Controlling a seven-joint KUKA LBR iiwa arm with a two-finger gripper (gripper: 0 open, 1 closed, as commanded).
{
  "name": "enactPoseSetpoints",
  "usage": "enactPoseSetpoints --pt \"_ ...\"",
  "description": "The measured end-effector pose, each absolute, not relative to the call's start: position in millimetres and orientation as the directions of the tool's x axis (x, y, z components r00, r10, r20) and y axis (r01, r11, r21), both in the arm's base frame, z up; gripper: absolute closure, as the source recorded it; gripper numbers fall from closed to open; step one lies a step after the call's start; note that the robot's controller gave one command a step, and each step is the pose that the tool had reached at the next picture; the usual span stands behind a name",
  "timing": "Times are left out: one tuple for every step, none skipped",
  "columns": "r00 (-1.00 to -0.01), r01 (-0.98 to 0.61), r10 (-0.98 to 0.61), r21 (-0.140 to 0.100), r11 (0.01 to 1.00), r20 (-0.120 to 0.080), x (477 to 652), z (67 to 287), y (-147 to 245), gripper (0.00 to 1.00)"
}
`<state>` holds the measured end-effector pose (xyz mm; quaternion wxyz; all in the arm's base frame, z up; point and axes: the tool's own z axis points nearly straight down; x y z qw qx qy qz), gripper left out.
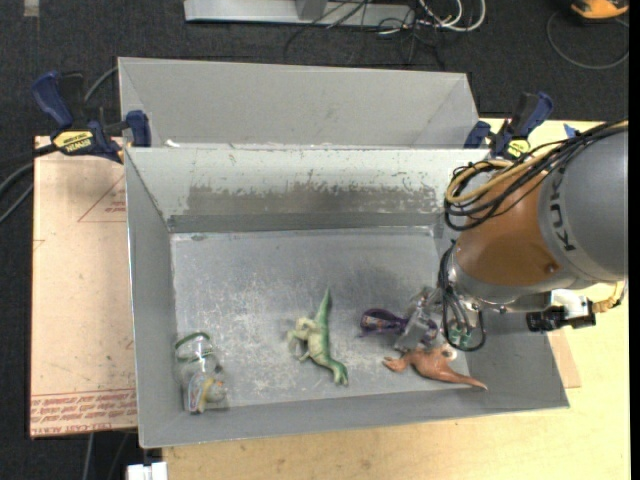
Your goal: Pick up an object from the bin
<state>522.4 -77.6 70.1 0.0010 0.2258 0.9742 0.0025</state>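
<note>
My gripper [424, 325] is low in the bin's right front part, below the arm's orange cover. Just to its left lies a small purple looped thing [382, 320], touching or almost touching the gripper. An orange toy dinosaur [436, 366] lies on the floor directly in front of the gripper, its tail pointing right. Whether anything is held is hidden by the gripper's own body.
A green and cream toy dinosaur [320, 341] lies at the front middle of the bin. A clear plastic piece with coloured bits [200, 372] sits in the front left corner. The arm's bulk hangs over the bin's right wall.
</note>
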Motion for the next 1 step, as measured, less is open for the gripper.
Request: enactPoseSetpoints --pt "-0.906 0.423 0.423 0.006 0.906 -0.003 531.8 214.0 -72.4 1.00"
